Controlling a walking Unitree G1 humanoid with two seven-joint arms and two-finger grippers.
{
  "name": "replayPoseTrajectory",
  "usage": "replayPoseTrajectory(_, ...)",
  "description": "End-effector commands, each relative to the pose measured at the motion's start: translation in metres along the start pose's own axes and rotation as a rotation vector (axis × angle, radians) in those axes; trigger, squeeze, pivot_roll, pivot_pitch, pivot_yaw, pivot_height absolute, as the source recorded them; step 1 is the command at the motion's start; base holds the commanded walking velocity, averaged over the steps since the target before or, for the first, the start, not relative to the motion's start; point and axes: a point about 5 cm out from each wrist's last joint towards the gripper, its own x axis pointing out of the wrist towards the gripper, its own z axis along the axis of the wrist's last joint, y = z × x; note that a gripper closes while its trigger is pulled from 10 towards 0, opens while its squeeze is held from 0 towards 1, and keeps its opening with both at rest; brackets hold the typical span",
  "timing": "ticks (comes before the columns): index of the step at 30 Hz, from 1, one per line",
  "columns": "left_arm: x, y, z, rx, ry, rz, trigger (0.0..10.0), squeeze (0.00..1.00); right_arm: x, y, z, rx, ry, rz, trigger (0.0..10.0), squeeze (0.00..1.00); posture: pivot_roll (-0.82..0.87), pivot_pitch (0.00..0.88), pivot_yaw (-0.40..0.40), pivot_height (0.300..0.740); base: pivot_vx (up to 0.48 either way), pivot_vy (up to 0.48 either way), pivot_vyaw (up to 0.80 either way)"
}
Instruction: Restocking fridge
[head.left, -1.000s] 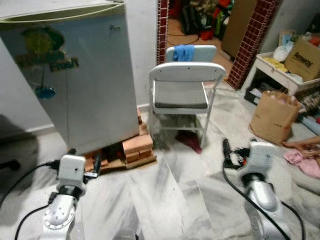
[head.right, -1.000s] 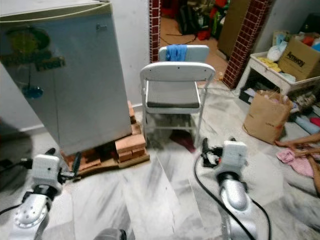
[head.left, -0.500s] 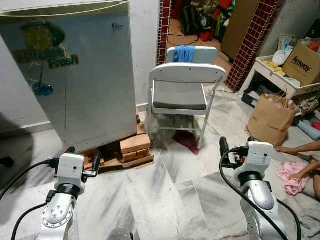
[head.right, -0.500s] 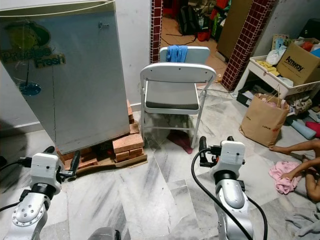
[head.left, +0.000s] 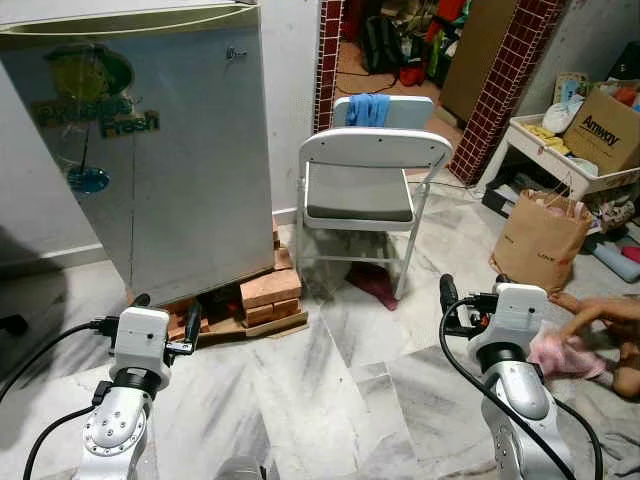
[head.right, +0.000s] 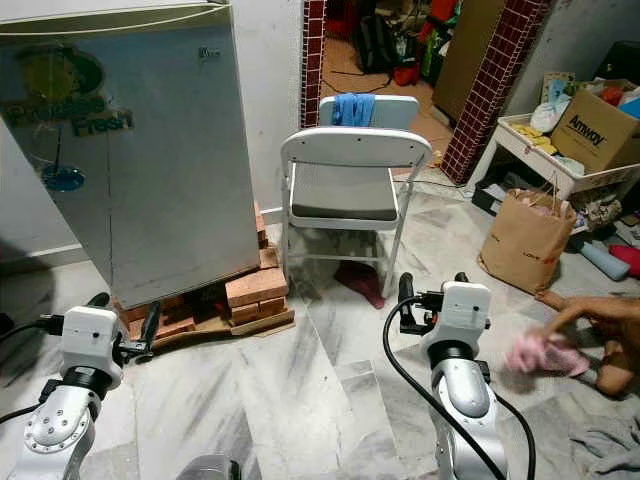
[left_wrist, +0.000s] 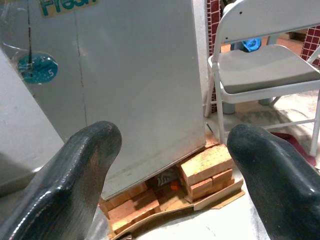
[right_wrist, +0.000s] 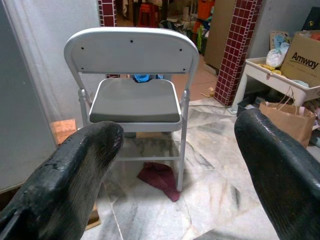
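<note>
A small grey fridge (head.left: 160, 170) with a "Fresh" sticker stands at the left, door shut, raised on a stack of bricks (head.left: 265, 295). My left gripper (head.left: 165, 312) hovers low over the floor in front of the fridge's lower corner. It is open and holds nothing. In the left wrist view the fingers (left_wrist: 85, 165) frame the fridge door (left_wrist: 130, 75) and the bricks (left_wrist: 205, 167). My right gripper (head.left: 475, 292) is held at the right, open and empty, pointing at a white folding chair (right_wrist: 135, 95).
The white folding chair (head.left: 362, 195) stands beside the fridge, with a second chair holding a blue cloth (head.left: 368, 105) behind it. A dark red rag (head.left: 373, 283) lies under it. A paper bag (head.left: 540, 238), a cardboard box (head.left: 607, 128) and a person's arm with a pink cloth (head.left: 565, 350) are at the right.
The person's arm at the right has wiped the pink cloth along the floor towards my right arm. Both grippers stay where they were, open.
</note>
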Motion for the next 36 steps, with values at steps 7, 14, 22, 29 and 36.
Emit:
replayPoseTrajectory(7,0.023,-0.017,0.028,-0.192,0.004,0.162,10.0,0.00,0.015,0.039,0.007,0.165,0.034,0.275,10.0,0.00,0.09,0.000,0.001,0.740,0.000,0.000,0.00)
replayPoseTrajectory(14,0.023,-0.030,0.029,-0.171,-0.031,0.035,10.0,0.00,-0.001,0.005,-0.007,0.101,0.065,0.091,10.0,0.00,0.05,0.000,0.010,0.740,0.000,0.000,0.00)
replayPoseTrajectory(22,0.026,-0.028,0.032,-0.167,-0.010,0.061,10.0,0.00,0.003,0.006,-0.006,0.078,0.081,0.110,10.0,0.00,0.06,0.000,0.005,0.740,0.000,0.000,0.00)
replayPoseTrajectory(29,0.020,-0.032,0.018,-0.138,0.067,0.024,10.0,0.00,0.001,0.009,-0.003,0.121,0.061,0.134,10.0,0.00,0.06,0.000,0.011,0.740,0.000,0.000,0.00)
replayPoseTrajectory(36,0.022,-0.029,0.020,-0.127,0.063,0.027,10.0,0.00,0.002,0.008,-0.002,0.136,0.051,0.129,10.0,0.00,0.06,0.005,0.018,0.740,0.000,0.124,0.00)
